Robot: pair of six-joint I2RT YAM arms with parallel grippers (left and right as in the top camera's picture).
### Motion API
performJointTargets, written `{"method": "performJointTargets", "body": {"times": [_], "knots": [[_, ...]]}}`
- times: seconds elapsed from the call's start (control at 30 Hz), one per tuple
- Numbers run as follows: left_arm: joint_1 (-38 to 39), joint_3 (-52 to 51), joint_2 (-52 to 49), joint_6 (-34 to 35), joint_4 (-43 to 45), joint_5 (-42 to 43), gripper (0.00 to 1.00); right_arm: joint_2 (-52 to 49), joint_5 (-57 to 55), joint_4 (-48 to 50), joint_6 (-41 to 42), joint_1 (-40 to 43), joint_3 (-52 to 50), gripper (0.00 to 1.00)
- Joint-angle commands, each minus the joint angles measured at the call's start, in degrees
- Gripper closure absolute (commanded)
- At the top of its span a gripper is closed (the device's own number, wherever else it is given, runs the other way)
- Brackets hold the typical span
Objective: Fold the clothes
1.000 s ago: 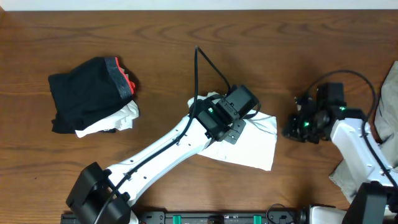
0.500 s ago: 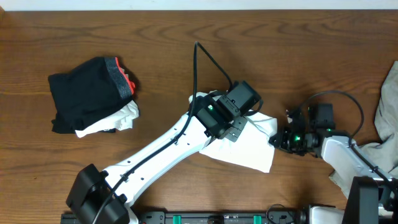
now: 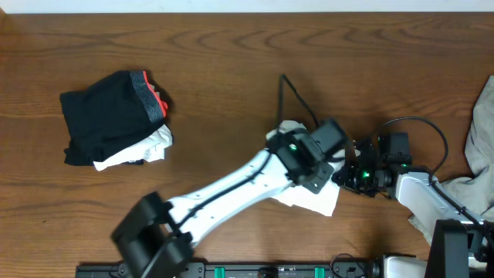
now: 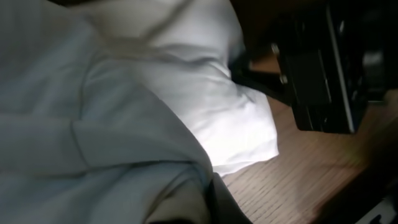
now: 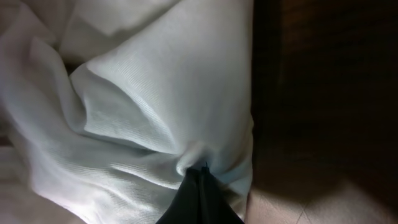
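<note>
While the crumpled white cotton garment lies on the brown wooden table right of centre, both arms crowd over it: the left gripper sits directly on top of the fabric, hiding most of it in the overhead view, and the right gripper meets the cloth's right edge, just beside the left one. Seen from the right wrist, the two dark fingers are pressed together into a single point with a pucker of the white fabric pinched between them, folds radiating from the grip. From the left wrist the garment fills a little over half the view, one corner resting flat on the wood with the black body of the right gripper touching its edge; whether the left jaws are apart or together cannot be told. Well apart at the table's left lies a bundle of black shorts with a red-trimmed waistband, a white cloth tucked under it. A pale heap of fabric lies at the right edge.
</note>
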State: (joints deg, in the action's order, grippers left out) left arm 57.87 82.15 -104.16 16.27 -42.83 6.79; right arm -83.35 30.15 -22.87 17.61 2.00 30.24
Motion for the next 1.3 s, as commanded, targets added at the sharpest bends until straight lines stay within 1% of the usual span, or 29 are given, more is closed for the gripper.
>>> {"method": "performJointTargets", "body": {"times": [0.0, 0.23, 0.33, 0.37, 0.4, 0.43, 0.47, 0.5, 0.57, 0.8, 0.93, 1.0, 1.07, 1.13, 1.17, 1.2, 1.27], "knots": [[1.4, 1.6, -2.4, 0.5, 1.8, 2.3, 0.93, -0.3, -1.7, -0.2, 0.8, -0.6, -1.1, 0.99], [2.5, 1.6, -3.3, 1.8, 8.2, 4.3, 0.92, -0.3, -1.7, -0.4, 0.8, -0.6, -1.1, 0.99], [2.5, 1.6, -3.3, 1.9, 8.9, 4.8, 0.83, -0.3, -1.7, -0.5, 0.8, -0.6, -1.1, 0.99], [2.5, 1.6, -3.3, 2.1, 8.8, 4.8, 0.73, -0.3, -1.7, -0.5, 0.8, -0.6, -1.1, 0.99], [2.5, 1.6, -3.3, 2.1, 8.8, 4.8, 0.57, -0.3, -1.7, -0.5, 0.8, -0.6, -1.1, 0.99], [2.5, 1.6, -3.3, 2.1, 8.8, 4.8, 0.46, -0.3, -1.7, -0.6, 0.8, -0.6, -1.1, 0.98], [2.5, 1.6, -3.3, 2.2, 8.9, 4.9, 0.40, -0.3, -1.7, -0.6, 0.8, -0.6, -1.1, 0.98], [2.5, 1.6, -3.3, 2.3, 8.9, 5.4, 0.37, -0.3, -1.7, -0.6, 0.8, -0.6, -1.1, 0.98], [2.5, 1.6, -3.3, 2.3, 8.9, 6.2, 0.33, -0.3, -1.7, -0.7, 0.8, -0.6, -1.1, 0.98], [1.6, 2.0, 0.2, 2.3, 7.8, 5.5, 0.33, -0.3, -2.6, -1.1, 0.8, -0.6, -1.1, 0.98], [-0.4, 3.3, 4.6, 2.3, 2.8, 0.5, 0.33, -0.3, -3.1, -1.8, 0.8, -0.6, -1.1, 0.98], [-2.0, 3.4, 7.0, 2.3, 0.1, -1.6, 0.33, -0.2, -3.0, -1.7, 0.4, -0.5, -1.0, 0.96], [-3.8, 3.4, 8.7, 2.3, -2.7, -3.5, 0.34, 0.4, -0.9, -1.9, -2.2, -0.2, -0.4, 0.94], [-6.1, 3.4, 9.3, 2.3, -5.6, -5.2, 0.43, 2.2, 1.3, -3.5, -3.3, 0.7, 0.9, 0.93], [-7.3, 3.4, 9.3, 2.3, -7.0, -5.7, 0.49, 3.6, 1.6, -4.6, -3.6, 1.1, 1.8, 0.93], [-8.9, 3.3, 9.0, 2.2, -8.7, -6.3, 0.60, 5.9, 1.6, -6.5, -4.3, 1.5, 3.3, 0.91], [-11.5, 3.2, 8.5, 2.3, -10.4, -6.4, 0.72, 9.3, 1.5, -9.9, -5.1, 1.5, 6.0, 0.91]]}}
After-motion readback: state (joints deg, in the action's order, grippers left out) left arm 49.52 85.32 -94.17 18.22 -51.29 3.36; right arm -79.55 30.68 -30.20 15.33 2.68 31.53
